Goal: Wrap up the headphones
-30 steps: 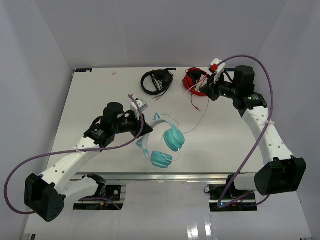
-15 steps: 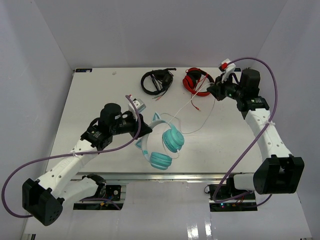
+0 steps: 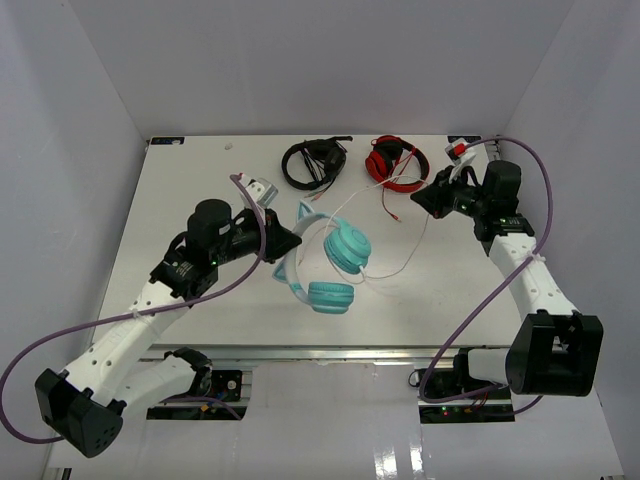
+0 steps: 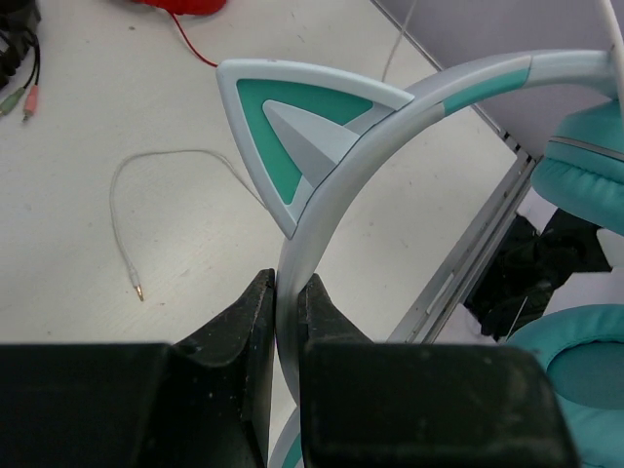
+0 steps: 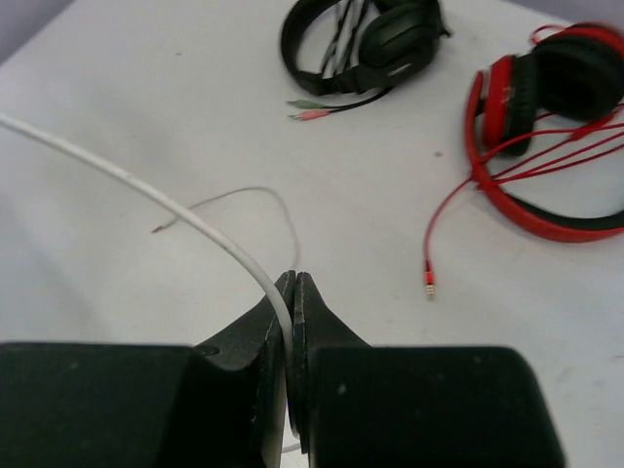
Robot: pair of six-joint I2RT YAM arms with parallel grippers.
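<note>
1. We see the left gripper [image 3: 290,243] clamped tight on the pale headband [image 4: 327,185] of the teal headphones [image 3: 346,246], just below one cat ear [image 4: 292,127]. It holds them tilted over the middle of the table [image 3: 190,180], seemingly raised off it.
2. The right gripper [image 3: 420,197], over the table's far right, pinches the thin white cable [image 5: 185,214] between closed jaws. The cable sags in a loose loop back toward the ear cups [image 3: 328,296].
3. We judge the headset light and its band stiff, springy plastic, a sound place to grip. The padded cups look soft and poorer to hold. The cable is limp, thin and probably slippery; it may slide through the jaws, and a hard tug could strain it at the cup.
4. The black headphones [image 3: 313,163] and red headphones [image 3: 393,162] lie at the far edge, near the right gripper. The red plug [image 5: 429,283] sits close to the white cable's path, so we expect a risk of tangling during winding.
</note>
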